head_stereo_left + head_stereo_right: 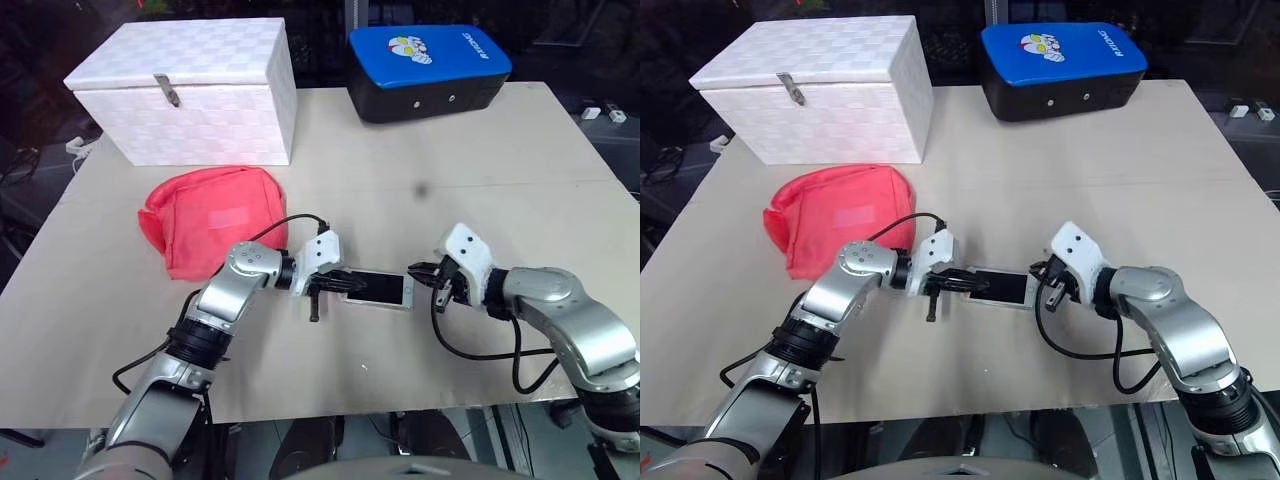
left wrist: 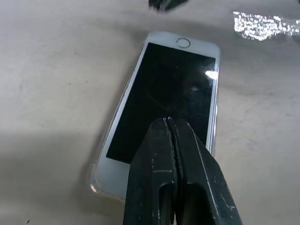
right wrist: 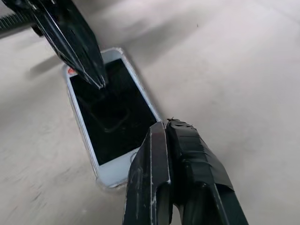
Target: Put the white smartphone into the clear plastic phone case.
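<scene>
A white woven box (image 1: 190,90) and a blue-topped black case (image 1: 428,72) are set at the far edge of the beige table (image 1: 520,200). A red pouch (image 1: 212,220) is laid before the box, and the white smartphone (image 1: 378,289) (screen up, inside the clear plastic phone case (image 2: 96,180)) lies nearer.

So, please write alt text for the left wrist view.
The shut left claw points down over the black screen of the white smartphone, which lies face up on the beige table. A thin clear plastic phone case rims the phone's edges.

I can make out white lettering on the blue pad (image 1: 430,52) at my one o'clock, beside a cartoon print; its wording is unreadable.
</scene>
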You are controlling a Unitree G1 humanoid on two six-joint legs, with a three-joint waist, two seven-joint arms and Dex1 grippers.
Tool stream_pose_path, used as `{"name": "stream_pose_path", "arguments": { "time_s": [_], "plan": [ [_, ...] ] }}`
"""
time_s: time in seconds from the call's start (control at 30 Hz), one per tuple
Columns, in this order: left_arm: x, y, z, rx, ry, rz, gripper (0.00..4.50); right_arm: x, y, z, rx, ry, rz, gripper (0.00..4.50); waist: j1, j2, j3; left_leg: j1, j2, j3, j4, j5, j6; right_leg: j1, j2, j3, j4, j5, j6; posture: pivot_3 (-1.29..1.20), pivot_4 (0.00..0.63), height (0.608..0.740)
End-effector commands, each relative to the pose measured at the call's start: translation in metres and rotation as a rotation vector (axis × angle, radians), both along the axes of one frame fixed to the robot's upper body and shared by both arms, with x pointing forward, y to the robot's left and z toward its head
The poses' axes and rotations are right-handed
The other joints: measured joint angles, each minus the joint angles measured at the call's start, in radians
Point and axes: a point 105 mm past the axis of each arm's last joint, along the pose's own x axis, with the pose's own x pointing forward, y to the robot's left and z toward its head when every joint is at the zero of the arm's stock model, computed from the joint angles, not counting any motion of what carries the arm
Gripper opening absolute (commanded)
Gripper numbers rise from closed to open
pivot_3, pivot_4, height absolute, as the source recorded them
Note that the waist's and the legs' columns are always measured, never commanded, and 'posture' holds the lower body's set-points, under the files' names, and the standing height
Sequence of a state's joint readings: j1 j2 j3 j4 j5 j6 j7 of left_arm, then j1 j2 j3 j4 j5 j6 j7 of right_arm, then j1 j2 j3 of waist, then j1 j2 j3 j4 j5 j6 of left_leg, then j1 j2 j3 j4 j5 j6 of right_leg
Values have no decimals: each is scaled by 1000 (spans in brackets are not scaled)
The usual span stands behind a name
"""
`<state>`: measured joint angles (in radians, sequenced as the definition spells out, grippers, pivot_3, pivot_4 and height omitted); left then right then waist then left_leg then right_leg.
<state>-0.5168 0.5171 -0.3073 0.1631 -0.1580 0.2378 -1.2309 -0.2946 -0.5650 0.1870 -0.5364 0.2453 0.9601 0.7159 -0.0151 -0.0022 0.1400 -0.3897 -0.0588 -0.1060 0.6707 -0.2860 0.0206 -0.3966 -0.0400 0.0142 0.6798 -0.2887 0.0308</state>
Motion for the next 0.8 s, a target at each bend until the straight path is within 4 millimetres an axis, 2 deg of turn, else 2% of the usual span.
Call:
{"name": "stream_pose_path", "arguments": {
  "time_s": [0.03, 0.13, 0.23, 0.4, 0.57, 0.8],
  "plan": [
    [1, 8, -14, 48, 19, 43, 0, -3, 2, -6, -44, 12, 43, 34, 1, 0, 0, 0, 0, 0, 0, 0, 0, 0, 0, 0, 0, 0, 0, 0, 150, 740],
    [-1, 8, -15, 48, 18, 50, 0, -6, -3, -25, -110, 98, 54, 34, 1, 0, 0, 1, 0, 0, 0, 0, 0, 1, 0, 0, 0, 0, 0, 0, 150, 740],
    [-1, 8, -16, 47, 15, 67, 0, -11, -18, -55, -257, 219, 70, 34, 1, 0, -1, 6, 0, 0, 0, 0, 0, 6, 0, 0, 0, 0, 0, 0, 150, 740],
    [-3, 6, -19, 48, 17, 76, 0, -7, -10, -59, -181, 331, 52, 34, 2, -5, -6, 17, 0, -2, -1, -3, 5, 18, 0, -1, -2, 0, 0, 0, 150, 740],
    [-6, 4, -22, 54, 21, 77, 0, -5, -18, -73, -278, 368, 74, 34, 2, -6, -9, 25, 0, -1, -3, -3, 5, 24, 0, -1, -2, 0, 0, 0, 150, 740],
    [-6, -2, -24, 51, 22, 75, 0, -11, -15, -88, -288, 487, 108, 34, 3, -9, -15, 27, 0, -1, -3, -4, 6, 26, -1, -1, -3, -1, 0, 0, 150, 740]
  ]
}}
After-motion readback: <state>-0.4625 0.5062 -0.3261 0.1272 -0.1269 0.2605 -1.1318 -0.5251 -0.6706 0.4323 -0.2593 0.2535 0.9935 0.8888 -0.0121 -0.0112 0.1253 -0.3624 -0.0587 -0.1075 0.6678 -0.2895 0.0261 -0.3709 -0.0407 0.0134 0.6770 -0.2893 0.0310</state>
